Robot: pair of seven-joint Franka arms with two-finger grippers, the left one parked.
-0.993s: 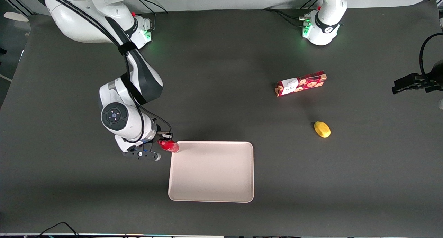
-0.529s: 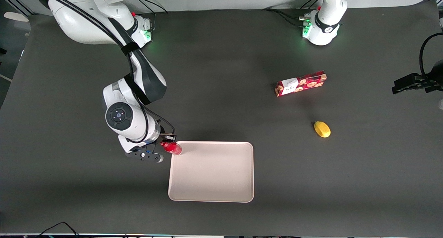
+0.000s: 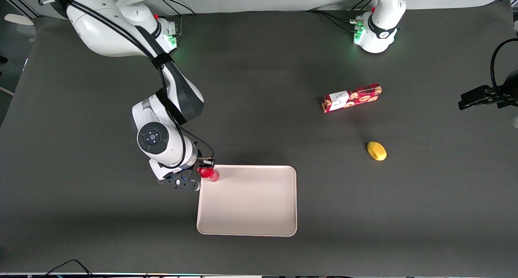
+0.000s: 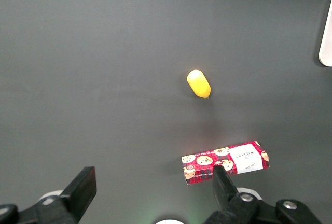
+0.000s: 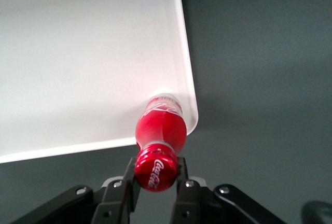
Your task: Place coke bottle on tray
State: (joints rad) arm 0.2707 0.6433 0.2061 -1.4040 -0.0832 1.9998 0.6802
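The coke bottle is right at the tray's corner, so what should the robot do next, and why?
Probably open the gripper and let go of it here. The gripper, shut on the coke bottle, holds it standing on the tray just inside the corner, so it can be released here.

One bottle (image 3: pixel 209 174), tray (image 3: pixel 247 200), box (image 3: pixel 352 97), lemon (image 3: pixel 376 151).

Glossy red plastic coke bottle (image 5: pixel 161 128), smooth matt pale tray (image 5: pixel 78 53), matt dark table (image 3: pixel 259 67).
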